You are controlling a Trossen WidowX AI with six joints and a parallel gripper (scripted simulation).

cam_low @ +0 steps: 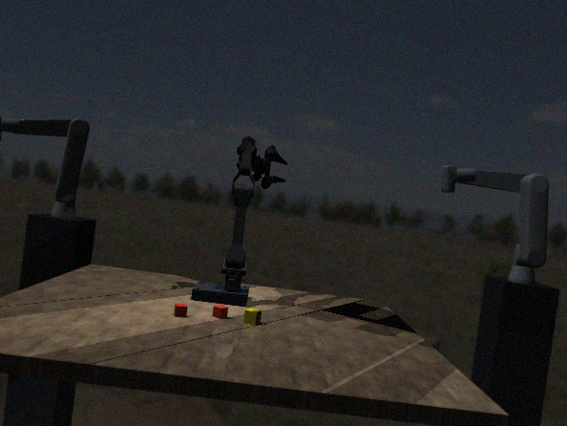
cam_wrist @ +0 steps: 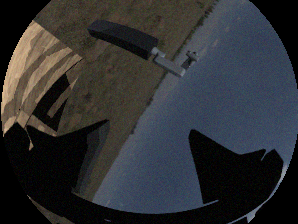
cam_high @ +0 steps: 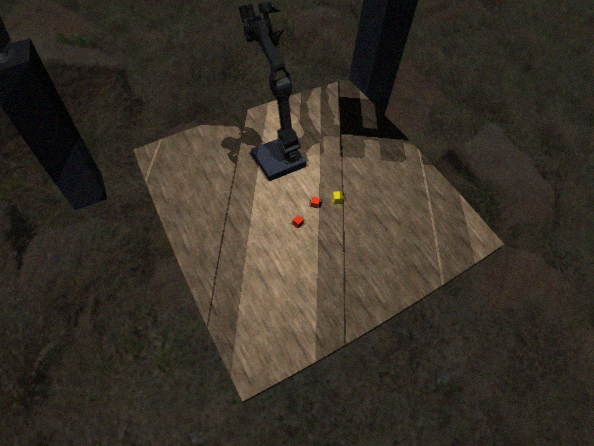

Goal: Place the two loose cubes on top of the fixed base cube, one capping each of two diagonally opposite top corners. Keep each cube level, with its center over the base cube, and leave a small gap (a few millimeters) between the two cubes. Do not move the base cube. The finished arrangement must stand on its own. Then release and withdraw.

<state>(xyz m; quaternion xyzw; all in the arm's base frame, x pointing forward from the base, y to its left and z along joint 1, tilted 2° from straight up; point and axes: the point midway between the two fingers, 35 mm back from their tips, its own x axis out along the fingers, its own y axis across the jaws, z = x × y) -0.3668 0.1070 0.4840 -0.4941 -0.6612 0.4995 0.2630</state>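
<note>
from the exterior camera, the wood tabletop comes first, lit in uneven bands. yellow cube sits on it beside a dark seam. 2 red cubes sit to its image left: the middle red cube near the yellow, the outer red cube farther along. all 3 are level on the wood and apart, so the stack is not built. behind them is the dark base plate, with the arm standing tall on it. gripper is up high, well apart from the cubes, pointing sideways. claw is wide open, nothing between the fingers; wrist view shows ground, sky, a bit of the tabletop and a pale arm on its pedestal past them. 2 dark pedestals flank the table, right pedestal and left pedestal, each carrying a pale arm in the exterior view. farthest: dim grass, a tree line, then dark sky with faint clouds.
</note>
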